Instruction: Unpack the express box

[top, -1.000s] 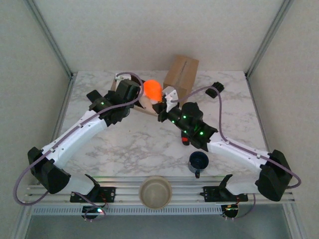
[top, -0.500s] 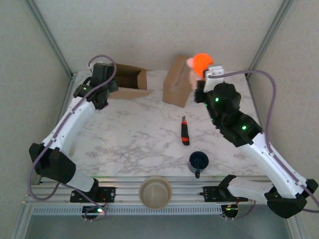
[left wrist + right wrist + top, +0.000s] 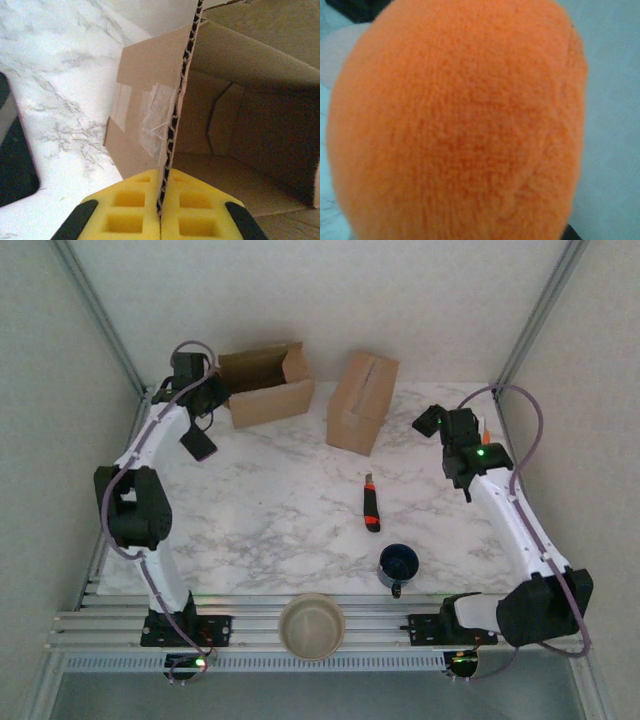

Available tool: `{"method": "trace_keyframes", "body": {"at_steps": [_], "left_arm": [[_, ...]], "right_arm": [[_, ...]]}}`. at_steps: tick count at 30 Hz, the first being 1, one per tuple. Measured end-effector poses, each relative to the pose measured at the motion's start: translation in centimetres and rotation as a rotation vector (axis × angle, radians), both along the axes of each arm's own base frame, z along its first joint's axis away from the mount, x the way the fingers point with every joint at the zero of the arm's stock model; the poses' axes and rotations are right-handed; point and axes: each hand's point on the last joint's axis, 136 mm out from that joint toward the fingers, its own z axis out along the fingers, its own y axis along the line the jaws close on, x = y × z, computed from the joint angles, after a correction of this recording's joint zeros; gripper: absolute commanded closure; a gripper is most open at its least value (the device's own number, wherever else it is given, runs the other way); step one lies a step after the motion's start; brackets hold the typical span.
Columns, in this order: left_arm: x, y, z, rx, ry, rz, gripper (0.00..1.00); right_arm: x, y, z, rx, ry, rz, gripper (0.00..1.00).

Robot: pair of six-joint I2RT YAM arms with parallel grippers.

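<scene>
Left wrist view: left end effector (image 3: 161, 220) clamped on the corrugated wall of the open brown cardboard express box (image 3: 240, 125) at the marble surface (image 3: 280, 510) far-left corner; right end effector (image 3: 482, 436) gripping a fuzzy orange plush object (image 3: 455, 125), seemingly unpacked; setting-down likely next.

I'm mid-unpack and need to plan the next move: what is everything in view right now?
open cardboard box: 1, brown, back left of the table
closed cardboard box: 1, brown, back centre
plush toy: 1, orange, in the right gripper near the table's right edge
utility knife: 1, red and black, mid-table, right of centre
mug: 1, dark blue, near edge, right of centre
bowl: 1, beige, on the front rail between the arm bases
table: 1, white marble
left gripper: 1, yellow pads, shut on the open cardboard box's wall
right gripper: 1, black, shut on the plush toy
</scene>
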Motion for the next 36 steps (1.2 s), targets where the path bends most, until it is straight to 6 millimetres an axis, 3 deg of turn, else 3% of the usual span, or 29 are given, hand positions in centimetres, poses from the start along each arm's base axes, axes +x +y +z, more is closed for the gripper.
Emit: {"method": "trace_keyframes", "body": {"at_steps": [5, 8, 15, 19, 21, 22, 25, 28, 32, 36], "left_arm": [[0.6, 0.3, 0.3, -0.04, 0.002, 0.011, 0.99], [0.9, 0.8, 0.2, -0.064, 0.012, 0.02, 0.86], [2.0, 1.8, 0.6, -0.108, 0.017, 0.043, 0.44], [2.3, 1.9, 1.1, -0.115, 0.013, 0.044, 0.31], [2.4, 1.8, 1.8, -0.117, 0.002, 0.037, 0.2], [2.5, 1.8, 2.0, -0.117, -0.003, 0.034, 0.16], [2.7, 1.8, 3.2, -0.11, -0.024, 0.025, 0.0], [2.8, 1.8, 4.1, -0.099, -0.047, 0.021, 0.0], [2.1, 1.2, 5.9, -0.047, -0.077, -0.005, 0.0], [0.2, -2.4, 9.6, 0.034, -0.138, -0.083, 0.0]], "right_arm": [[0.4, -0.1, -2.3, -0.025, 0.089, -0.005, 1.0], [1.3, -0.3, -4.4, -0.047, 0.161, -0.013, 1.0], [3.3, -2.3, -11.2, -0.097, 0.356, -0.066, 1.0], [3.9, -2.7, -14.4, -0.106, 0.429, -0.081, 1.0], [4.4, -2.6, -15.3, -0.105, 0.444, -0.08, 1.0], [4.6, -2.6, -15.5, -0.104, 0.445, -0.08, 0.9], [5.1, -2.2, -15.6, -0.078, 0.43, -0.082, 0.5], [5.6, -1.8, -15.4, -0.05, 0.413, -0.078, 0.25], [5.9, -1.1, -15.0, 0.002, 0.391, -0.067, 0.03], [6.5, 0.1, -12.0, 0.083, 0.311, -0.038, 0.01]]}}
